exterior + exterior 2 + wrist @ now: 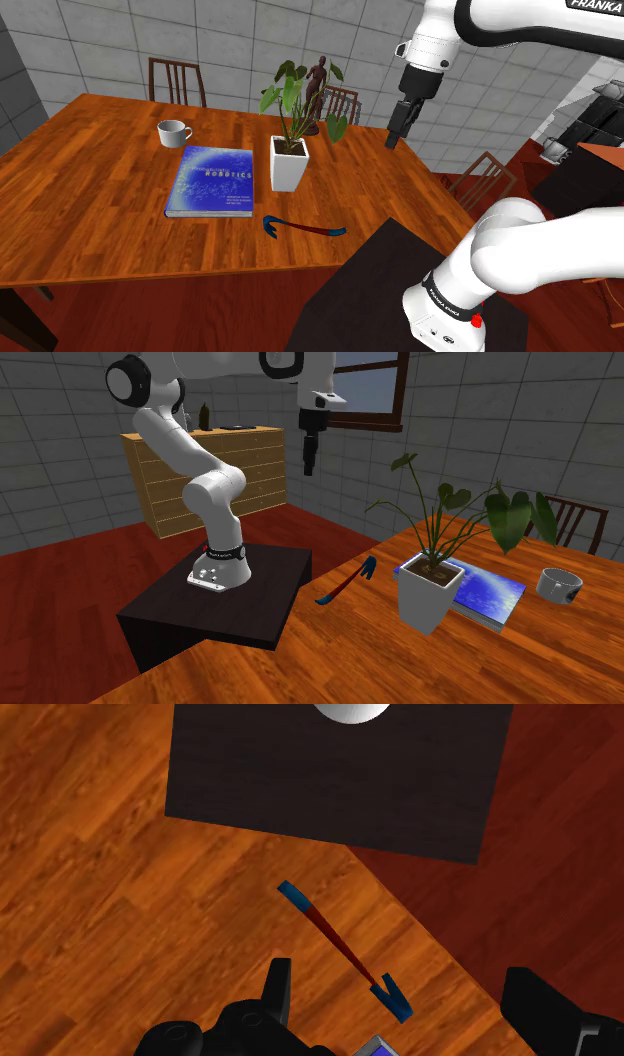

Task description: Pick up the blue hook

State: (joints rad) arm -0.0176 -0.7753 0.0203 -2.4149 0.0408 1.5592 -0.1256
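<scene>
The arm's black gripper [396, 135] hangs high above the wooden table [80, 230], fingers spread wide and empty. The blue hook [300, 226], red along its shaft, lies flat near the table's edge by the stand [370, 290]. In the shoulder view it is at six o'clock from the white plant pot [289, 163] and four o'clock from the book [212, 180]. The likely risk is that the thin shaft sits skewed to the jaws, so an off-centre squeeze could spin it or push it over the edge.

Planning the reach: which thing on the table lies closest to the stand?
The blue hook, flat near the table edge by the stand; the book, potted plant and mug sit farther in.
</scene>
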